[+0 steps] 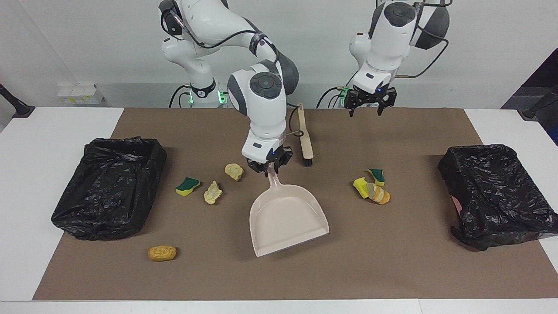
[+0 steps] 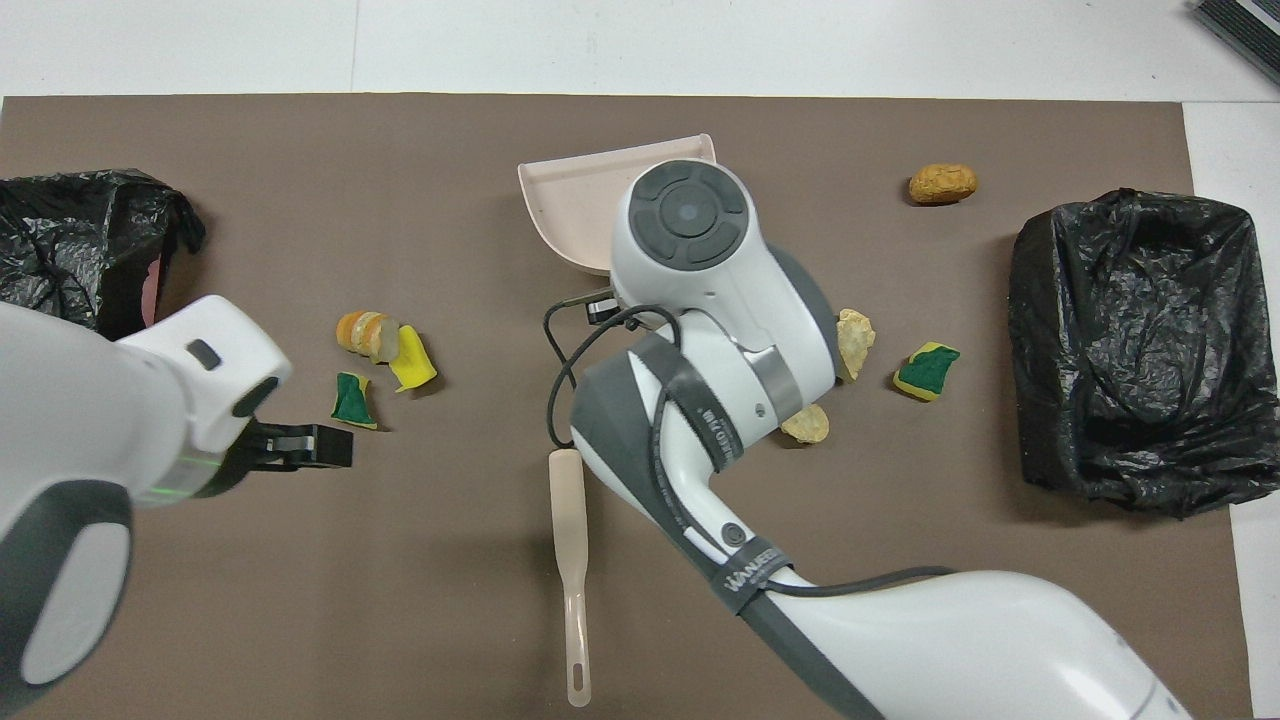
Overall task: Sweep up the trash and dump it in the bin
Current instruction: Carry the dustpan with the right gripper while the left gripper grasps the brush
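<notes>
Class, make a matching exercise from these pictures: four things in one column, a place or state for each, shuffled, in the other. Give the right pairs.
Things:
1. dustpan
2. brush
3. left gripper
4. orange-brown lump

Places or states:
A. open, up in the air
B. lying unheld on the mat
C. handle held by the right gripper
D. alone, farthest from the robots

Pairs: 1-C, 2-B, 3-A, 4-D

Dustpan (image 1: 285,220) lies between two bins (image 1: 109,187) (image 1: 497,194), brush (image 1: 305,135) nearer the robots.

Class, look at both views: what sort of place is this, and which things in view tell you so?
Probably a robotics lab, staged for a cleaning trial: two white arms fixed at a table with a brown mat, scattered sponge scraps, and a dustpan held in the right hand.
</notes>
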Robot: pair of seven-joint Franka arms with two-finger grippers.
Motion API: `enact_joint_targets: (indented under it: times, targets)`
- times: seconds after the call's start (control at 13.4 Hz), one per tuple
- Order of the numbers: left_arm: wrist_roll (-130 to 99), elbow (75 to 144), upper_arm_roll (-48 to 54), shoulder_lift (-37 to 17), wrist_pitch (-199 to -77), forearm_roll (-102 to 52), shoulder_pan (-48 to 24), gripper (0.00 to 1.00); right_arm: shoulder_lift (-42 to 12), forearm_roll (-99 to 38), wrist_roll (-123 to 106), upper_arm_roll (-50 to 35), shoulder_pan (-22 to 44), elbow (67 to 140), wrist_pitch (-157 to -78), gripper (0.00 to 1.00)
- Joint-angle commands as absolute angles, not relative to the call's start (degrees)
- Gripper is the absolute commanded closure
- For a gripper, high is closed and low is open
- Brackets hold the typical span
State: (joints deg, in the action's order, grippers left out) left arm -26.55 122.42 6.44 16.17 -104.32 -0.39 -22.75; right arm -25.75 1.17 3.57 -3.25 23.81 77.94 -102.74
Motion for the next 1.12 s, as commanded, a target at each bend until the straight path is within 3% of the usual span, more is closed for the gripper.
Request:
enact_joint_targets:
  times: [0.0,0.15,0.45,1.04]
  targets:
    - [-36.3,131.4,5.3,19.0,-112.6,-1.1,-32.1,0.00,-23.1,0.8,-11.8,-3.6,20.0,80.5,-100.6,1.00]
    - [-40.8,136.2,5.3,18.5,-117.7,-1.1,-37.9,0.00,-22.6,1.2,-25.7,-3.6,16.5,81.2,-100.3,1.00]
    - [-49.3,140.6,5.3,11.6,-127.2,-1.1,-48.2,0.00,-22.2,1.4,-46.0,-3.4,13.8,81.9,-99.1,1.00]
    - [-50.9,144.3,5.2,9.6,-133.3,-1.1,-51.1,0.00,-18.8,9.8,-72.3,-3.8,15.7,87.9,-101.0,1.00]
